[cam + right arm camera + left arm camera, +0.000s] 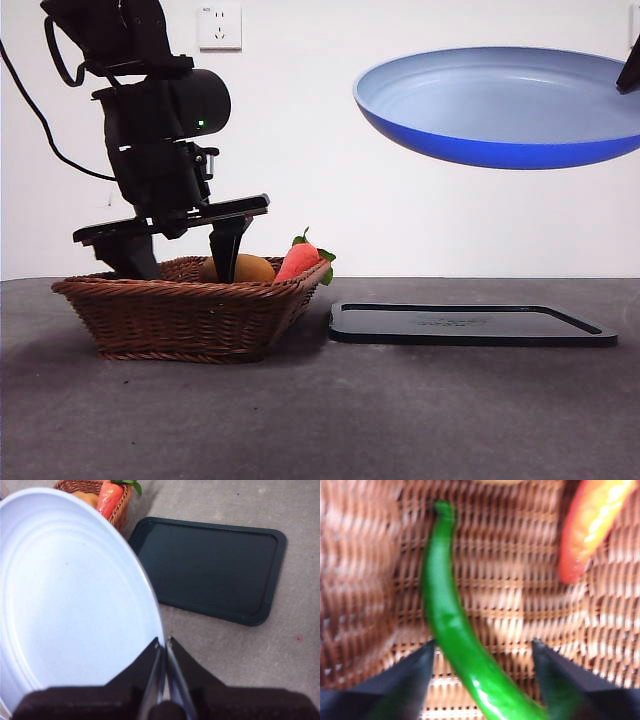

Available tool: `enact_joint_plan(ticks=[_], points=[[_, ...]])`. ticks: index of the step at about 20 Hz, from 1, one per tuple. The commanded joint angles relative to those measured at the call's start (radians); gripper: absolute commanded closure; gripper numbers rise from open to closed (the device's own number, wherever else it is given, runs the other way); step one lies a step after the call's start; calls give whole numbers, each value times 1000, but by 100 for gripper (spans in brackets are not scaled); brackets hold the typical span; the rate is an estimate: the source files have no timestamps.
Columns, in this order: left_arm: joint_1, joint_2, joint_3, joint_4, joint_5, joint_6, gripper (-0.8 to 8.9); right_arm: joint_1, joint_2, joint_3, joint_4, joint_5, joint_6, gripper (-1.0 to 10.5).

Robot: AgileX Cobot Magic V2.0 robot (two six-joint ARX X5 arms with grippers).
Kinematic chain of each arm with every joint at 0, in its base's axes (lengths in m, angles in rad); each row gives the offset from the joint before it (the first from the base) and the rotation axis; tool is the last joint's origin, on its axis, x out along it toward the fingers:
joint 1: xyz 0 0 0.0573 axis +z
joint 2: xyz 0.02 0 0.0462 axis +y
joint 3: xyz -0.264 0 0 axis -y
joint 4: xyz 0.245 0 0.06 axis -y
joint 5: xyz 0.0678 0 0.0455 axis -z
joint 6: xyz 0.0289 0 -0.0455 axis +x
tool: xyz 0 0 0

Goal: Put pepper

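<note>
My left gripper (482, 652) is down inside the wicker basket (185, 315), its 2 jaws spread wide with the pepper (451, 630) lying on the weave between them, nearer one jaw, neither visibly touching it. A carrot (590, 525) lies beyond my fingertips. My right gripper (164, 647) is clamped on the rim of the blue pan (500, 105), held in the air above the black tray (470, 325).

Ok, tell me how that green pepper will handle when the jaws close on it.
The pepper looks glossy, so it may slip. Its curved, rounded body could roll on the basket. The open left gripper straddles its thicker part, likely a fair grip.
</note>
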Motion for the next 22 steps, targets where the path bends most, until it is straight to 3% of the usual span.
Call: enact_joint_plan(ticks=[1,4,9,22], points=[[-11,21,19,1,-1,-7,615,2,7,14,13,-9,10,943],[-11,21,19,-15,-4,-7,626,2,7,15,13,-9,9,943],[-11,21,19,-16,-1,-7,742,2,7,14,13,-9,9,943],[-11,-92,31,1,33,-2,743,2,16,14,17,-8,10,943]])
